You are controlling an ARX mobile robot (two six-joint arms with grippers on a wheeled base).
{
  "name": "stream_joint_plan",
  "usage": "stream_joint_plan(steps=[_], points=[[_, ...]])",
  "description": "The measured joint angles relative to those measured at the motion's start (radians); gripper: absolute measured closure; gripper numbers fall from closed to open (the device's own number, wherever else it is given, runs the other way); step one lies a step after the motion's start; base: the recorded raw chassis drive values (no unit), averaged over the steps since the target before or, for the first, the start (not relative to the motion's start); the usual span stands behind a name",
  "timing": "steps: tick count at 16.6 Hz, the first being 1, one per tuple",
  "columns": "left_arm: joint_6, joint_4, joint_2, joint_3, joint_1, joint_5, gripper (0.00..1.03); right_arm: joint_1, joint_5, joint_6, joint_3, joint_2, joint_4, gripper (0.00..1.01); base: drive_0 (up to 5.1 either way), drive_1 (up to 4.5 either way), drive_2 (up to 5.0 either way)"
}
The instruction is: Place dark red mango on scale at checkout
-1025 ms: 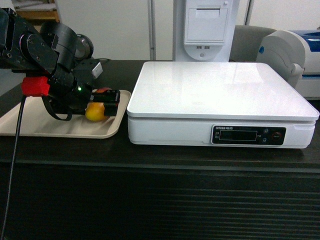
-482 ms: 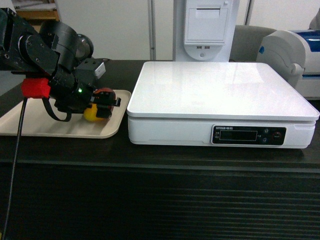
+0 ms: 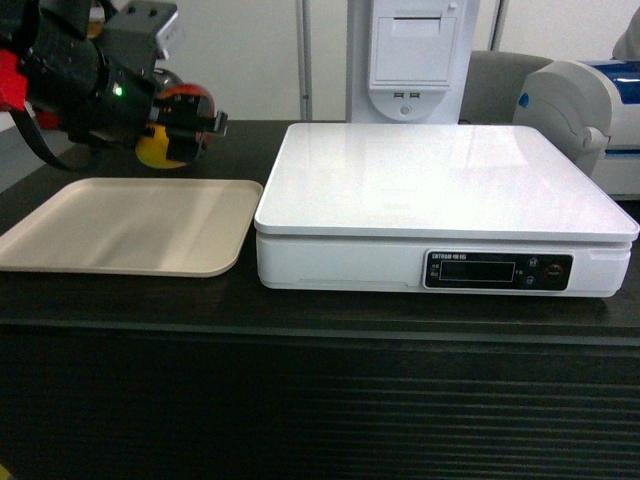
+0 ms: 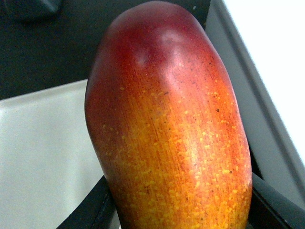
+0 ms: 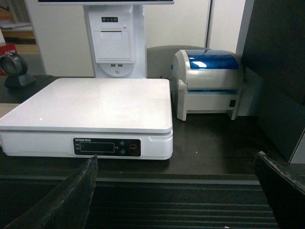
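Mango (image 3: 178,132) pinched in left gripper (image 3: 185,125), aloft past tray's (image 3: 130,235) far right corner, short of scale (image 3: 440,185). Smooth skin, narrow hold: could slip or clip scale's left edge. Right gripper (image 5: 176,191) spread, idle

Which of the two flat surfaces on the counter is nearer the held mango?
The beige tray, below the left gripper holding the dark red mango; the white scale lies further right.

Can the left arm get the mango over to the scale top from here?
Probably yes: the left gripper holds the dark red mango above the tray, and the scale beside it is bare.
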Motion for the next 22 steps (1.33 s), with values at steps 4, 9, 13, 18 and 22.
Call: stream_joint_plan(steps=[4, 9, 13, 18, 22], points=[[-0.051, 0.059, -0.177, -0.085, -0.132, -0.025, 0.45, 0.000, 0.000, 0.000, 0.000, 0.000, 0.000, 0.03, 0.0, 0.00, 0.0], [-0.111, 0.038, -0.117, 0.015, -0.272, -0.066, 0.45, 0.000, 0.000, 0.000, 0.000, 0.000, 0.000, 0.03, 0.0, 0.00, 0.0], [-0.150, -0.024, 0.043, 0.205, -0.348, -0.093, 0.46, 0.000, 0.000, 0.000, 0.000, 0.000, 0.000, 0.03, 0.0, 0.00, 0.0], [-0.216, -0.138, 0.242, 0.478, -0.420, -0.106, 0.46, 0.000, 0.000, 0.000, 0.000, 0.000, 0.000, 0.03, 0.0, 0.00, 0.0], [-0.263, -0.263, 0.393, 0.698, -0.440, -0.140, 0.46, 0.000, 0.000, 0.000, 0.000, 0.000, 0.000, 0.03, 0.0, 0.00, 0.0]])
